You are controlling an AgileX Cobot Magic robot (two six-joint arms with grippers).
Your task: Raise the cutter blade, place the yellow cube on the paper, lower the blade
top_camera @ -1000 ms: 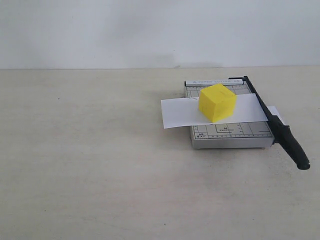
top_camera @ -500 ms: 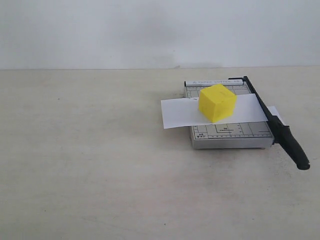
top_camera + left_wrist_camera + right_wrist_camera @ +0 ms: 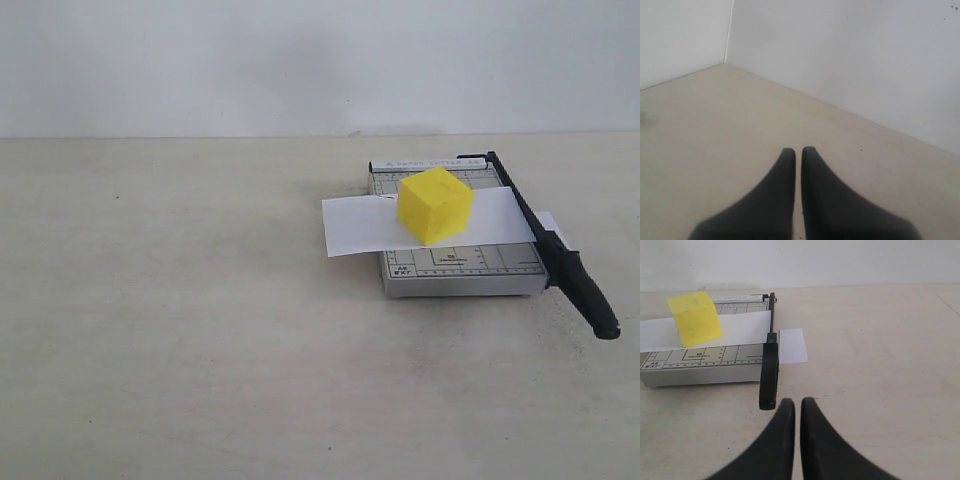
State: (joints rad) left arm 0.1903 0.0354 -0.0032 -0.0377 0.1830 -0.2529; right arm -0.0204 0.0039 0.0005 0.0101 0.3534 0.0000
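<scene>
The yellow cube (image 3: 434, 204) rests on the white paper (image 3: 355, 224), which lies across the grey cutter board (image 3: 460, 265). The black cutter blade (image 3: 555, 250) lies down along the board's right edge, its thick handle sticking out in front. In the right wrist view the cube (image 3: 694, 318), paper (image 3: 742, 327), board (image 3: 700, 371) and blade handle (image 3: 769, 371) show well beyond my right gripper (image 3: 797, 401), which is shut and empty, held high and back from the handle. My left gripper (image 3: 798, 150) is shut, empty, facing bare table and a wall corner. Neither gripper appears in the exterior view.
A cut-off piece of white paper (image 3: 792, 345) lies on the table on the far side of the blade from the board. Beige tabletop (image 3: 180, 320) stretches left and in front of the cutter. A white wall (image 3: 300, 60) stands behind.
</scene>
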